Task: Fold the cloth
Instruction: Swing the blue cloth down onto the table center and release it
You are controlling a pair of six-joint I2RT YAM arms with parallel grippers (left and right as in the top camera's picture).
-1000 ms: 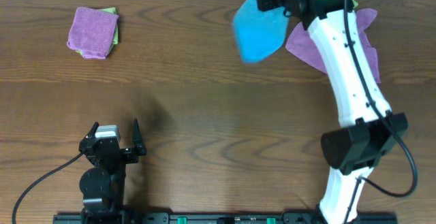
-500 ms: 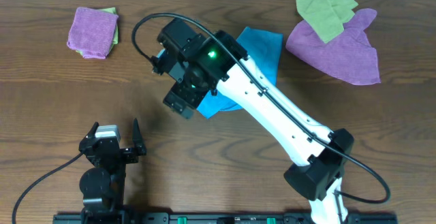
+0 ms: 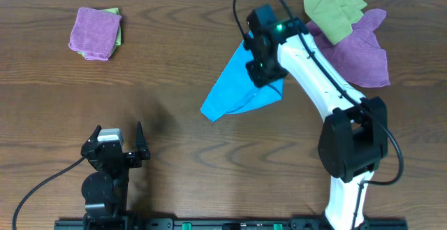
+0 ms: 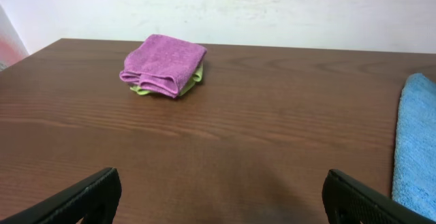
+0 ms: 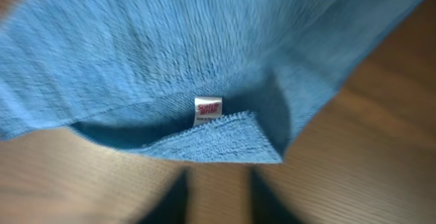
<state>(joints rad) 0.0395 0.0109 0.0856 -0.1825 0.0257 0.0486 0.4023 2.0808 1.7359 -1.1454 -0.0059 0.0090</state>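
The cloth [image 3: 230,97] lies central; a folded stack [image 3: 96,33] sits well left, loose cloths [image 3: 367,55] (heaped) close right.

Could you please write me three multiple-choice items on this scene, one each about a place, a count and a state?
1. Where does the folded purple cloth lie? A. the table's far left; B. the near right edge; C. the middle.
2. How many purple cloths are visible? A. one; B. two; C. four.
3. How is the left pincer? A. open, empty; B. shut, empty; C. gripping fabric.
Key: 1A, overhead shows it there; 2B, the folded one plus a loose purple cloth far right; 3A, its fingers stand wide apart, empty.
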